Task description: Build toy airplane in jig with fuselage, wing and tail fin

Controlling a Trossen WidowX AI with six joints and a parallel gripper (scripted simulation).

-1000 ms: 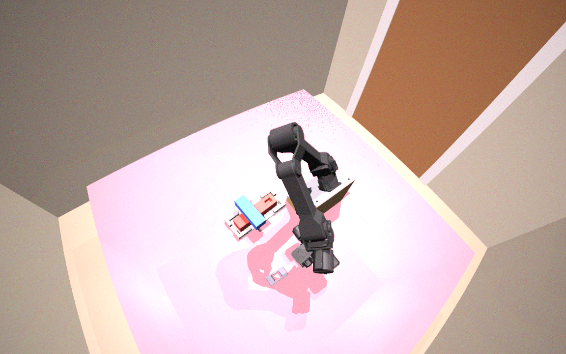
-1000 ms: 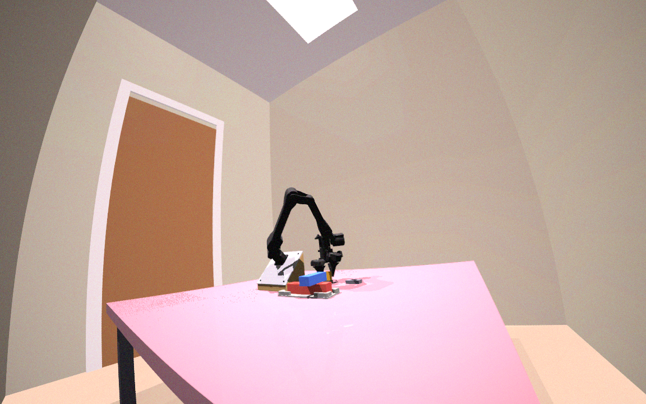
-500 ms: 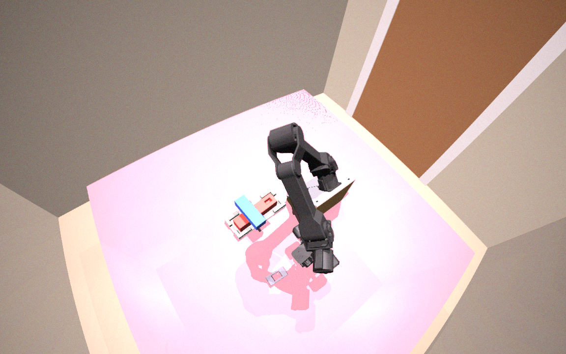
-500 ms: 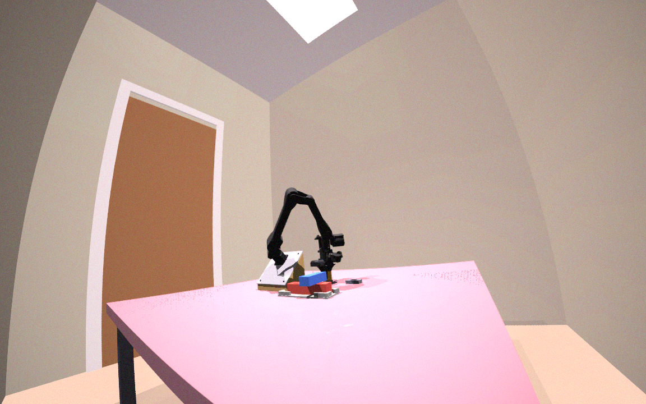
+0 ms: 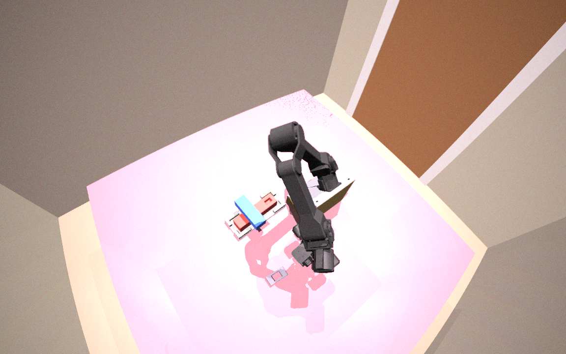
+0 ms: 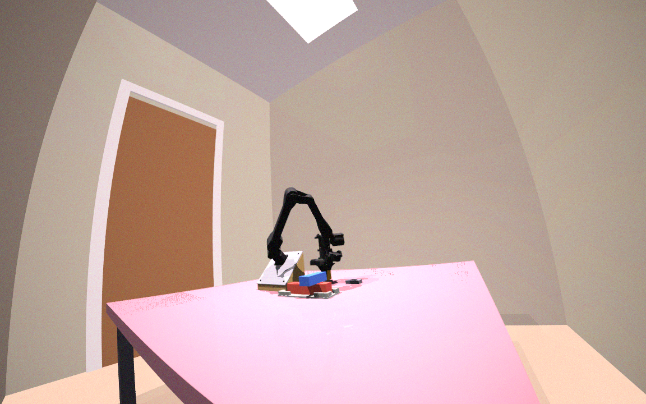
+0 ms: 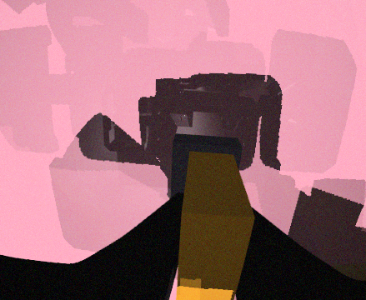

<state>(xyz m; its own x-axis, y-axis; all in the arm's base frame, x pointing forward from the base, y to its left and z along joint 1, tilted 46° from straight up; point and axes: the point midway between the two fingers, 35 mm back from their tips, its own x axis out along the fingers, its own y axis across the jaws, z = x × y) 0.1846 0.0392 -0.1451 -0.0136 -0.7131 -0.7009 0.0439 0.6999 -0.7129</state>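
Observation:
The orange tail fin (image 6: 329,274) (image 7: 216,250) stands upright in a dark holder (image 7: 179,171) between the fingers. My gripper (image 7: 207,204) points down and is shut on the tail fin; the fin's lower end and tab are hidden. The red fuselage (image 5: 260,206) (image 6: 297,288) lies in the pale cradle (image 6: 323,294). Its open tail socket shows in the top view. The blue wing (image 5: 249,212) (image 6: 313,279) lies across the top of the fuselage. Its tab and socket are hidden, so I cannot tell how fully it sits down.
A small grey frame-shaped holder (image 5: 270,280) (image 6: 353,281) lies on the pink table (image 5: 179,176) (image 6: 390,341) near the gripper. The arm's wedge-shaped base (image 5: 337,196) (image 6: 267,279) stands beside the cradle.

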